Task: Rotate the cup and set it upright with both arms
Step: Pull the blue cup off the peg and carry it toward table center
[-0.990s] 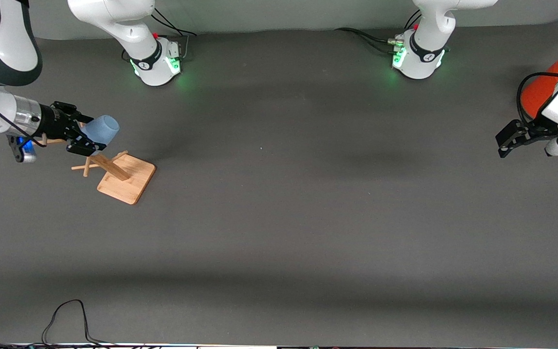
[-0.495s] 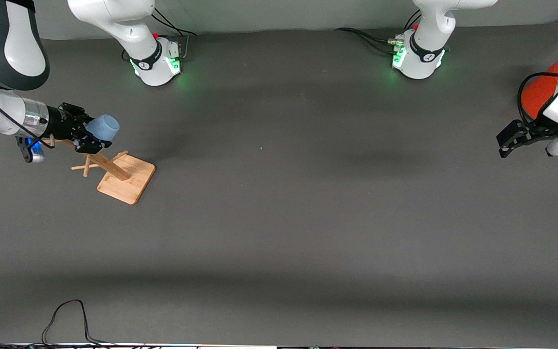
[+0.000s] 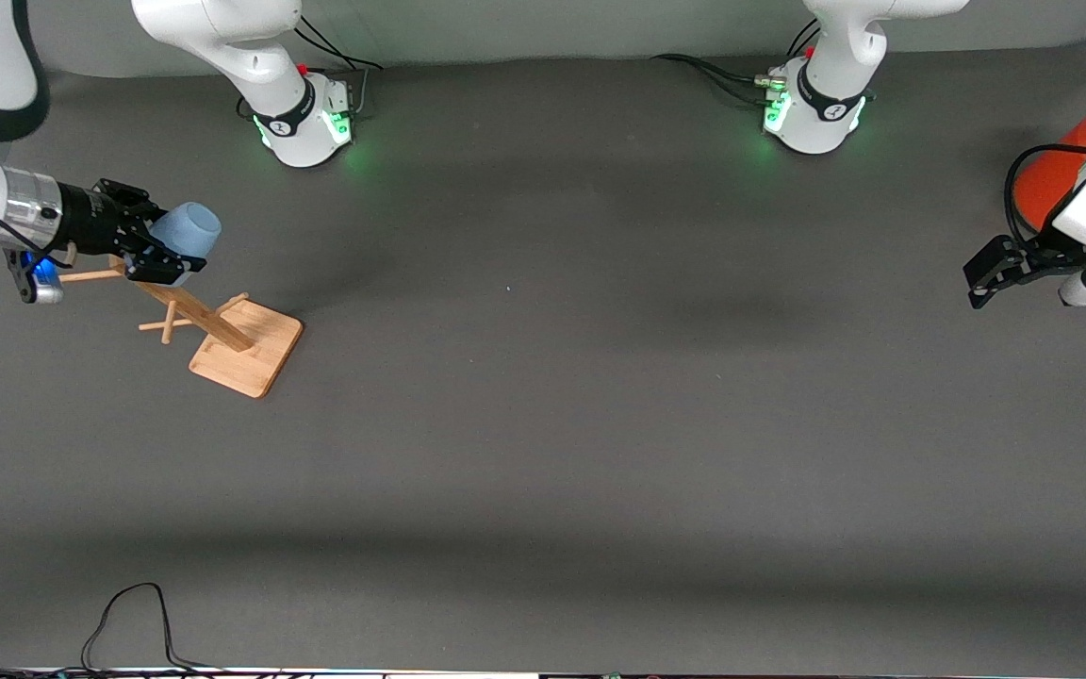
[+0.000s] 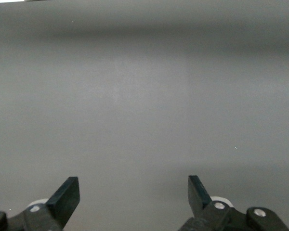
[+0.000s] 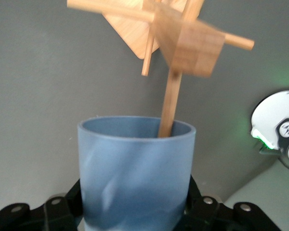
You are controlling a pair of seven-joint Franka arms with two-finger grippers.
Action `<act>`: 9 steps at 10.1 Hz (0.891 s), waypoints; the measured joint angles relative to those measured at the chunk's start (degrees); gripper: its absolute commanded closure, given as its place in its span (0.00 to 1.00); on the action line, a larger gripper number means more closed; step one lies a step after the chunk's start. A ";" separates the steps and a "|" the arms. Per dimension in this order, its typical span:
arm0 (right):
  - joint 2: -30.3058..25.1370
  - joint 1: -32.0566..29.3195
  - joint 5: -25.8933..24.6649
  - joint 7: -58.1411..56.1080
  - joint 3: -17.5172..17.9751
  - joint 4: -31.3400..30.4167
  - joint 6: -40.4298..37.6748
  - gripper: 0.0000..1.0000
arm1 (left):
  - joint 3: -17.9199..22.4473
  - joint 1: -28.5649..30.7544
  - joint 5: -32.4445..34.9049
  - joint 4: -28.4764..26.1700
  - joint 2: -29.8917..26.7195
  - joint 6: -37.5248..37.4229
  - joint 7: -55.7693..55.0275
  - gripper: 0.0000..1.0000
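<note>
On the dark grey surface [image 3: 543,424] stood a wooden rack [image 3: 222,335] toward the right arm's end, and over it we saw the right gripper [image 3: 161,253] with its fingers clenched on the pale blue cup [image 3: 187,229], a rack peg [image 5: 169,108] reaching into the cup's mouth. We judged the task barely begun: the cup was gripped but not clear of the rack, with handover, turning and setting upright left. The left gripper [image 3: 986,273] waited over the left arm's end, fingers spread and holding nothing.

Front view: high, facing both arm bases across the dark grey matte table [image 3: 543,424], whole workspace visible. Left wrist view: looks onto bare tabletop only. Right wrist view: close on the pale wooden peg rack [image 5: 183,38], which the front view [image 3: 222,330] shares.
</note>
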 measured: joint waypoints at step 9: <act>5.97 33.21 4.95 36.57 2.28 4.96 24.37 0.54 | 0.12 -0.33 0.00 0.06 0.50 -0.19 0.00 0.00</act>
